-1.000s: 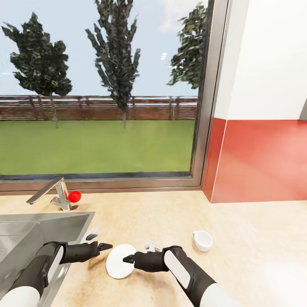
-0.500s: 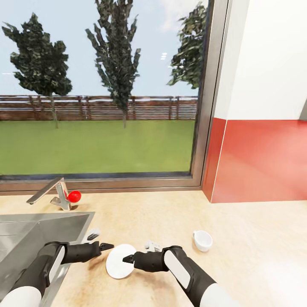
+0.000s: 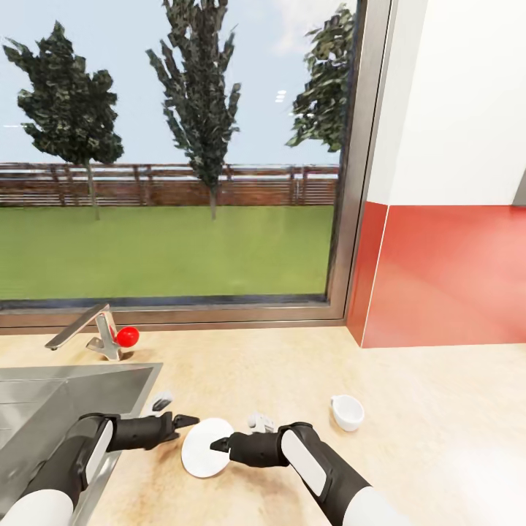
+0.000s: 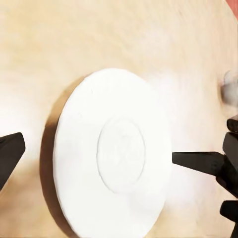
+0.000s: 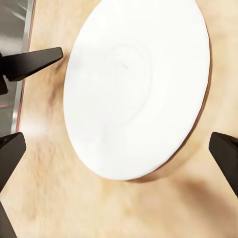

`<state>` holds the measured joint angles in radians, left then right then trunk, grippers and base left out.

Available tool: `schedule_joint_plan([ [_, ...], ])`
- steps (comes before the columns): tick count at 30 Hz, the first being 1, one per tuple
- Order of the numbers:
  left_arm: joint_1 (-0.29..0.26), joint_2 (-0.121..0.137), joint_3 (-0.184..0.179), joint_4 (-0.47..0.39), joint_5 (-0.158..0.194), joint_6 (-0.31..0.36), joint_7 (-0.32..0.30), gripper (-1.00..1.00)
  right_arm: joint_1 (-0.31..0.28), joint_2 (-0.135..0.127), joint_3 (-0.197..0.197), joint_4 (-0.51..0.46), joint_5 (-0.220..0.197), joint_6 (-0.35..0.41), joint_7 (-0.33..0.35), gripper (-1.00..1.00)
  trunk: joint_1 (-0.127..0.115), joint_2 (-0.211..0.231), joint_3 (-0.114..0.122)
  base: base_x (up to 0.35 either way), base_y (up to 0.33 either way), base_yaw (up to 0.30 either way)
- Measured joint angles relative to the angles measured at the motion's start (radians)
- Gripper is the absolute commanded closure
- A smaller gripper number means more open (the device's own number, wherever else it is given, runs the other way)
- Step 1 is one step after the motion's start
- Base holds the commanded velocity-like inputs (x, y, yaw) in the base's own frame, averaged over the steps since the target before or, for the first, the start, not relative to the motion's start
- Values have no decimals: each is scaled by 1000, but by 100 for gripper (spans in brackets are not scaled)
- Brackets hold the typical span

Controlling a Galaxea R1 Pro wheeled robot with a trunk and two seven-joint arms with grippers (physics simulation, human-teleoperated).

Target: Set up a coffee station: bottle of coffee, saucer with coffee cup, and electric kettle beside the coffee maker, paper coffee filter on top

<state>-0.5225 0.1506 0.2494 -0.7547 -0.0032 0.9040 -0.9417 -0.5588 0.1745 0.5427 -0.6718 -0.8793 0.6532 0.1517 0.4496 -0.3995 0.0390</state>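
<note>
White saucer [image 3: 207,447] flat on the light-wood countertop [image 3: 292,372], beside the sink, and both arms are down at it in the head view. Left gripper [image 3: 179,421] comes in from the sink side, one dark fingertip at the saucer's rim, the other dark one set well apart, so the jaws are wide apart and holding nothing. Right gripper [image 3: 232,432] reaches from the other side, its dark fingertip lying over the plate's edge, also spread and empty. Coffee cup [image 3: 347,412] stands upright on the worktop off to the right, apart from the saucer, nothing visible inside it. Steel sink [image 3: 44,409] sits at the left, with a tap [image 3: 88,332] and a red ball [image 3: 128,336] behind it, under the big window.

Over to the left wrist view: saucer [image 4: 114,153] bare, nothing on it, one black fingertip [image 4: 10,156] off its rim, and the other arm's dark fingertip touching the far edge.

Right wrist view now: saucer [image 5: 139,87] tilted across the frame, again bare, black finger pads [image 5: 228,156] wide on either side, plus a strip of sink [image 5: 15,25] the left wrist view doesn't give.
</note>
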Motion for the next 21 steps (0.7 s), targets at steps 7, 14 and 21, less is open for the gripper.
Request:
schedule_joint_plan([
  [7,0,-1,0,-1,3,28,-20,-100,5,0,0,0,-1,0,0,-100,0,0,0,0,0,0],
  [14,0,-2,0,0,8,30,-47,-100,6,0,0,0,0,0,0,-100,0,0,0,0,0,0],
  [21,0,-28,0,0,8,30,-60,-100,6,0,0,0,1,0,0,-100,0,0,0,0,0,0],
])
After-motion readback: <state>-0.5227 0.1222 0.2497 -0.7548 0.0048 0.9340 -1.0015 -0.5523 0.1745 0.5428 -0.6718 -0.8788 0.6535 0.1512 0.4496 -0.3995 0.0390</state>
